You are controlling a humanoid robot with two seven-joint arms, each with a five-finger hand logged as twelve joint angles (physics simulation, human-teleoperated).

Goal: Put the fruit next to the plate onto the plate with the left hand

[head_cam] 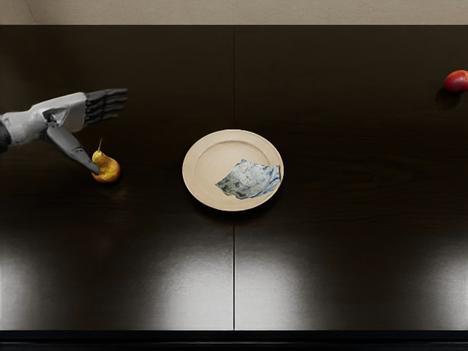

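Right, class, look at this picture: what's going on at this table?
The robot's left hand reaches in from the left. Its fingers are spread and hold nothing, and the thumb points down at a small yellow pear on the dark table. The pear lies left of the plate, not yet on it. The plate holds a crumpled bluish-white item. A red fruit sits far off to the right.

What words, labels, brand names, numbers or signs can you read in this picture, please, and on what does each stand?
No readable text anywhere.
Blue-white crumpled item on the plate: mottled pattern, too blurred to tell whether it is print.
Pear, red fruit, left hand, table: no marks visible.
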